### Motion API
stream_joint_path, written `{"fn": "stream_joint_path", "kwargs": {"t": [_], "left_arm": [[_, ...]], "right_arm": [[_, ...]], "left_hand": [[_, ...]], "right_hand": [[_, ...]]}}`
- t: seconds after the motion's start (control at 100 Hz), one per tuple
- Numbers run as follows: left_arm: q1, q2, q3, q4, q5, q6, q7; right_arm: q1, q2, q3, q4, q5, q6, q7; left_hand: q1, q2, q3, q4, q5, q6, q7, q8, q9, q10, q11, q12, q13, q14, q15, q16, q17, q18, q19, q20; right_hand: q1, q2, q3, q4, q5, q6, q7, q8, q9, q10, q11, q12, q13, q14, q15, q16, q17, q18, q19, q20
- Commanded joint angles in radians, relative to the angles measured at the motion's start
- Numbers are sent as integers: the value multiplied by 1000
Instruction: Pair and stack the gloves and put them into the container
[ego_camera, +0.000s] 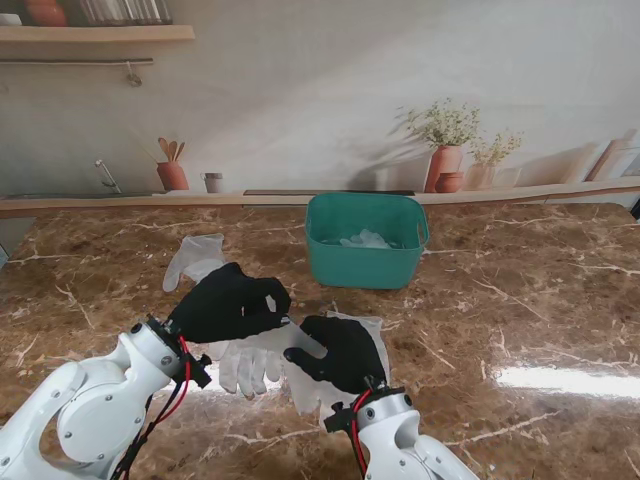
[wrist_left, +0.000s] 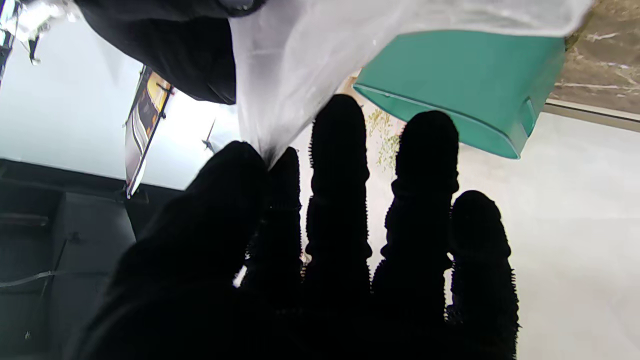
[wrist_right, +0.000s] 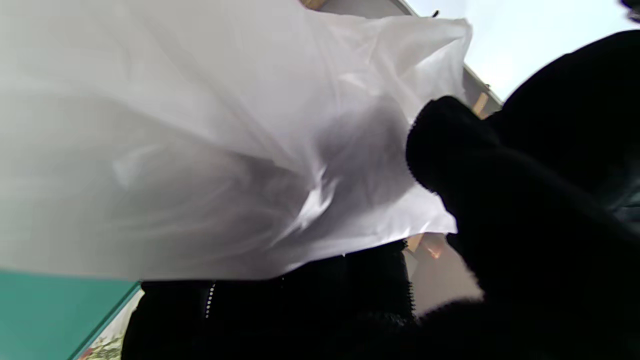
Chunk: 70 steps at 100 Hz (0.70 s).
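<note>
Both of our robot hands sit on the near side of the green container (ego_camera: 365, 240). Our left robot hand (ego_camera: 232, 302) pinches a corner of a thin clear glove (ego_camera: 255, 362) between thumb and forefinger, other fingers straight; our right robot hand (ego_camera: 345, 352) grips the same film. Another glove (ego_camera: 195, 258) lies left of the container. We judge the slippery film could slide free or stretch if we pull apart.

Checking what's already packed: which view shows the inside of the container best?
The stand view: the container is seen from above, with pale gloves inside. The left wrist view shows only its outer wall and rim; the right wrist view shows just a teal sliver.
</note>
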Motion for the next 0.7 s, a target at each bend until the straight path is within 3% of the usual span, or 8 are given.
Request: {"fn": "stream_joint_path", "kwargs": {"t": [0.0,0.1,0.21,0.51,0.61,0.63,0.64,0.69], "left_arm": [[9,-18,20,19,-17,22,47],[16,-16,6,21,-64,34,17],[17,-1,-24,34,-154,25,-93],[-12,25,-31,158,-388,-29,-248],[-19,24,-17,185,-380,-44,-238],[-20,23,-16,189,-366,-48,-232],[-21,23,-15,190,-357,-50,-229],[-27,23,-10,198,-290,-61,-210]], "right_arm": [[-17,-3,5,-1,3,-19,4],[-31,-7,21,-16,20,-37,-8],[-53,-11,48,-46,52,-51,-13],[-102,-11,107,-115,64,-72,-26],[-113,-11,117,-130,75,-81,-21],[-116,-11,119,-133,78,-82,-20],[-117,-11,120,-134,79,-83,-20],[-123,-11,125,-142,86,-86,-18]], "left_hand": [[7,36,-46,22,-74,8,-12,-34,-50,-12,-36,7,-70,6,-84,-17,-52,30,-58,-29],[-207,85,-89,81,-131,118,-328,-216,-314,31,-206,-54,-312,-25,-319,-108,-167,27,-215,-98],[-161,92,-441,118,-205,164,-571,-415,-612,35,-322,-136,-559,-59,-494,-232,-302,-1,-440,-143],[-140,-110,-438,124,-300,209,-770,-556,-910,30,-390,-201,-816,-109,-630,-331,-383,-84,-883,-139],[-97,-176,-381,117,-360,153,-798,-583,-974,22,-397,-207,-857,-114,-641,-334,-382,-107,-984,-63],[-142,-206,-275,104,-371,148,-800,-592,-992,21,-384,-201,-865,-114,-637,-331,-373,-105,-1016,-62],[-237,-263,-41,66,-387,124,-805,-594,-1001,19,-392,-203,-871,-113,-641,-332,-378,-113,-1015,-52],[-258,-295,72,53,-423,83,-814,-599,-1028,15,-386,-199,-882,-115,-642,-332,-382,-121,-1017,-46]], "right_hand": [[1,6,36,-45,14,-40,18,38,53,-18,10,24,55,-35,38,28,18,1,51,31],[-4,11,46,-44,17,-41,18,67,71,-18,12,31,75,-36,62,40,39,2,69,37],[-1,18,53,-43,15,-30,19,80,79,-9,13,35,84,-34,72,45,49,2,76,39],[7,20,62,-40,14,-14,17,104,92,-1,9,46,100,-30,85,56,68,2,82,40],[5,22,64,-41,13,-14,17,110,93,-3,9,49,101,-32,87,58,69,-1,83,40],[6,21,65,-41,13,-13,17,111,93,-4,9,50,100,-32,87,59,69,-1,83,41],[6,21,65,-41,13,-13,17,111,93,-4,9,50,100,-32,87,59,69,-1,83,41],[5,20,66,-41,14,-11,17,114,94,-2,9,52,101,-32,87,60,70,-2,84,41]]}}
